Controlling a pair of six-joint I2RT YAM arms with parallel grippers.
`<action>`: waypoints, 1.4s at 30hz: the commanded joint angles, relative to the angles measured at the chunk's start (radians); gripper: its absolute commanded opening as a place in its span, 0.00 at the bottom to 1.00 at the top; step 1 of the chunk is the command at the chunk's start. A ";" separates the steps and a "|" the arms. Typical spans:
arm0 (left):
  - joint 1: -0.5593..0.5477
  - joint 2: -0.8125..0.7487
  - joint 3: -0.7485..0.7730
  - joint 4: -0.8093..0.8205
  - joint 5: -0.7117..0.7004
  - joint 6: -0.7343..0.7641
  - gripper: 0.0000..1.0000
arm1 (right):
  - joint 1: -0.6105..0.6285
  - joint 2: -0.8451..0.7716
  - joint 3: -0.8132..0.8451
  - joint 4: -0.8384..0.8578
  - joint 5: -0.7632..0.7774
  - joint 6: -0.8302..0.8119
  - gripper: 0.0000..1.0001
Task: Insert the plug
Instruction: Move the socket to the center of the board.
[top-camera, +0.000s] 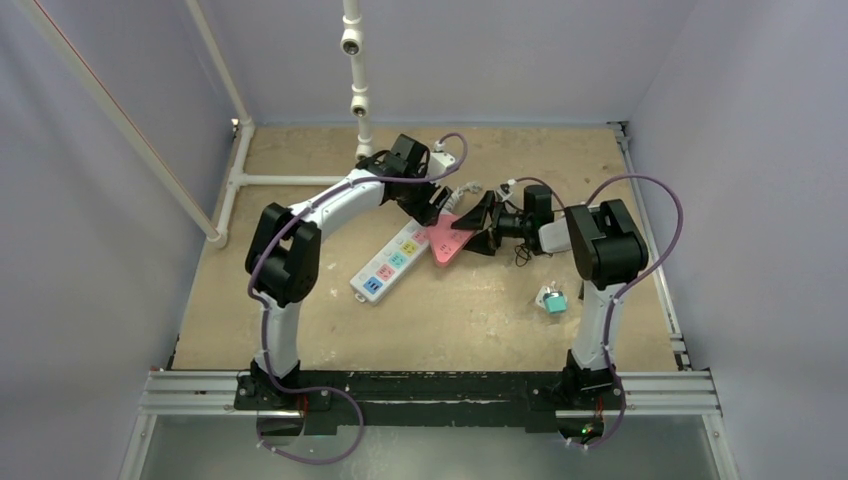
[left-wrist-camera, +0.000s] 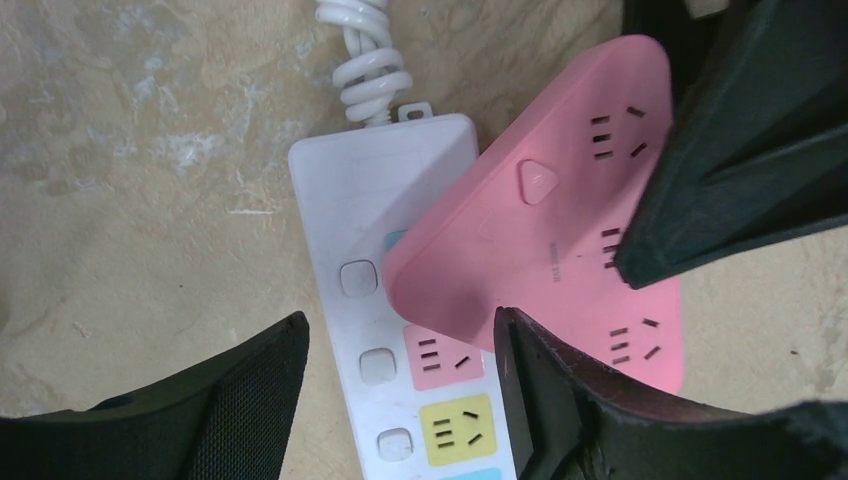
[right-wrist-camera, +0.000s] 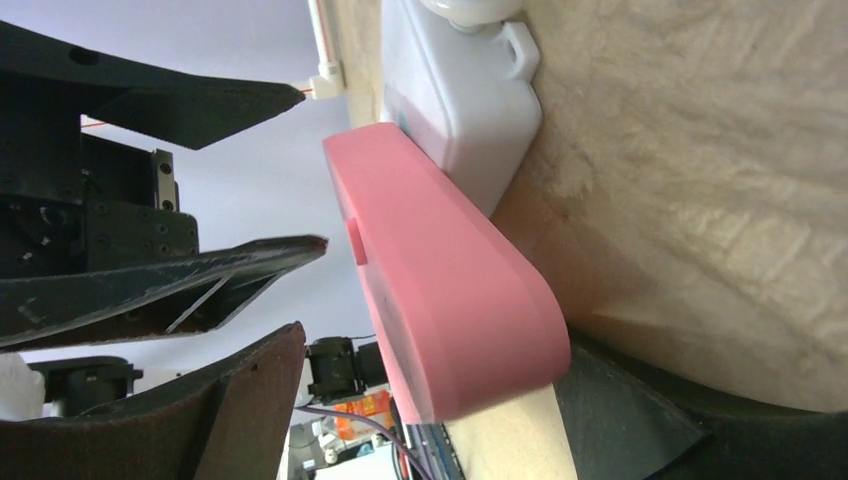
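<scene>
You'll find the pink plug (top-camera: 447, 243) lying across the 1 o'clock end of the white power strip (top-camera: 385, 268), which runs across the table (top-camera: 300, 330) from 7 o'clock to 1 o'clock in the overhead view. From the left wrist, the plug's flat face points up with three sets of socket holes and a small triangle button. It covers the strip's end socket, so only a sliver of blue peeks out there. The strip's pink socket is partly hidden beneath it, and the yellow one is clear. The right wrist view shows the plug edge-on, one end touching the top of the strip. You cannot tell whether its pins are seated.

Your left gripper (top-camera: 428, 208) hangs just at the plug's 11 o'clock. Its jaws are spread wide over the strip and grip nothing.

Your right gripper (top-camera: 472, 228) comes in from the plug's 3 o'clock and straddles it. One finger is tucked under the plug's rounded end, and the other stands off from its face with a visible gap – spread, not clamped.

The strip's coiled white cord (left-wrist-camera: 370, 60) leaves its end toward 1 to 2 o'clock. A small teal object (top-camera: 552, 300) sits well apart on the table – toward 4 o'clock from the plug, near the right arm.
</scene>
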 joint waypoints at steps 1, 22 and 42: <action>-0.005 0.018 -0.036 0.032 -0.053 0.056 0.66 | -0.001 -0.059 -0.019 -0.312 0.109 -0.145 0.93; -0.015 -0.033 -0.101 0.062 -0.155 0.096 0.88 | -0.019 -0.442 0.197 -0.894 0.352 -0.457 0.99; -0.003 -0.269 -0.487 0.012 -0.114 0.236 0.99 | -0.208 -0.605 0.331 -1.128 0.499 -0.532 0.99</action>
